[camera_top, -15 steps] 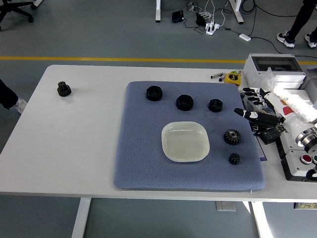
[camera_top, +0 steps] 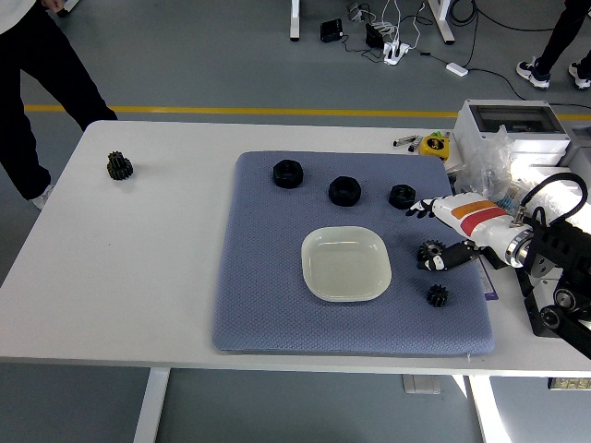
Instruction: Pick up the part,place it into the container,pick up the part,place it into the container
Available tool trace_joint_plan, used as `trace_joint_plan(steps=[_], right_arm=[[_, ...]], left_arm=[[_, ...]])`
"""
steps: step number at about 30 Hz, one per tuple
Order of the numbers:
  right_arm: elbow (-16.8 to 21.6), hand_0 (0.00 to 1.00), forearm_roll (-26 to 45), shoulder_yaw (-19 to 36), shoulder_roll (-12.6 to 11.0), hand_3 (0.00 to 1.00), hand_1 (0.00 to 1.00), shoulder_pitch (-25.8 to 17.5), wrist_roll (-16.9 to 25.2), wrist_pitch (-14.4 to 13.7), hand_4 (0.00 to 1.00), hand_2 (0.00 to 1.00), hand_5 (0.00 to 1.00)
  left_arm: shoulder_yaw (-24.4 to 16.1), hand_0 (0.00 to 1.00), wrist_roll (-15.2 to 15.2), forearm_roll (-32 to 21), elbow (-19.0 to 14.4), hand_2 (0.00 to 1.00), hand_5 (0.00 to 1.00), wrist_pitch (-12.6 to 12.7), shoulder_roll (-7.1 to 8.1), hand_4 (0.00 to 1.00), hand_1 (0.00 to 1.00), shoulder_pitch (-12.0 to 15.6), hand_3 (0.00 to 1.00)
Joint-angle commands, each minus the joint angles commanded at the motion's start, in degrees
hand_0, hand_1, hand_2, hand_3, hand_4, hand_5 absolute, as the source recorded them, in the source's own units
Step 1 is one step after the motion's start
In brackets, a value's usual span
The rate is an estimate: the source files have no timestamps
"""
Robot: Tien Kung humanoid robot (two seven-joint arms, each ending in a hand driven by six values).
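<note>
A pale square container (camera_top: 345, 264) sits on the blue-grey mat (camera_top: 268, 277), empty. Black parts lie on the mat: three nuts (camera_top: 288, 173) (camera_top: 344, 191) (camera_top: 401, 196) in a row at the back, a larger gear (camera_top: 430, 253) and a small gear (camera_top: 437, 295) right of the container. My right hand (camera_top: 430, 236) reaches in from the right with its fingers spread. It hovers just over the larger gear and holds nothing. Another gear (camera_top: 118, 166) lies off the mat at the table's far left. My left arm is out of view.
A grey box (camera_top: 508, 125), plastic wrap and a yellow tape measure (camera_top: 434, 145) crowd the table's right rear. A control box (camera_top: 554, 309) sits at the right edge. A person in dark trousers (camera_top: 42, 83) stands at the far left corner.
My right hand has moved down over the mat to the larger gear and turned. A person has stepped in at the top left.
</note>
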Motion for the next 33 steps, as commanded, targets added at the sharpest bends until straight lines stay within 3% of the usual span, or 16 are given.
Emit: trace_joint_plan(steps=[8,15,17,18,23,24,29,30,33], right_arm=[[-10.0,0.564,4.5,-7.7,4.6,0.753,0.614,4.9,1.0,-1.1,0.998,0.664,0.305],[-16.2,0.535,7.2,-9.3,6.7,0.701,0.601,6.0,1.6,-1.6,0.998,0.650,0.299],[-16.7,0.535,6.9,-9.1,6.8,0.701,0.601,5.9,1.6,-1.4,0.998,0.650,0.299],[-16.7,0.495,6.8,-9.0,6.7,0.585,0.564,5.8,1.6,-1.2,0.932,0.584,0.266],[-15.8,0.495,5.9,-8.5,6.1,0.585,0.564,5.4,1.3,-1.2,0.932,0.584,0.266],[-15.7,0.401,5.8,-8.5,6.1,0.528,0.492,5.4,1.2,-1.2,0.877,0.525,0.225],[-16.2,0.401,5.6,-8.5,6.1,0.528,0.492,5.3,1.1,-0.9,0.877,0.525,0.225],[-16.4,0.361,5.6,-8.5,6.1,0.505,0.445,5.2,1.0,-0.9,0.815,0.484,0.176],[-17.0,0.361,5.8,-8.7,5.9,0.505,0.445,5.0,1.1,-0.7,0.815,0.484,0.176]], left_arm=[[-1.0,0.634,0.6,1.7,-0.1,0.606,0.509,-0.3,0.05,0.597,0.619,0.2,0.554],[-1.3,0.634,0.7,2.1,-0.2,0.606,0.510,-0.4,0.07,0.597,0.620,0.1,0.554],[-1.3,0.634,0.7,2.0,-0.2,0.606,0.510,-0.3,0.09,0.597,0.620,0.2,0.554],[-1.2,0.634,0.7,2.0,-0.2,0.606,0.511,-0.3,0.10,0.598,0.620,0.2,0.554],[-1.3,0.634,0.8,2.2,-0.2,0.606,0.511,-0.4,0.11,0.598,0.620,0.3,0.554],[-1.4,0.635,0.8,2.2,-0.2,0.606,0.510,-0.4,0.11,0.597,0.619,0.3,0.554],[-1.5,0.635,0.9,2.6,-0.2,0.606,0.510,-0.5,0.09,0.597,0.619,0.3,0.554],[-1.4,0.634,0.8,2.5,-0.2,0.605,0.510,-0.5,0.09,0.597,0.620,0.2,0.554],[-1.4,0.634,0.8,2.4,-0.2,0.605,0.510,-0.5,0.08,0.597,0.620,0.2,0.554]])
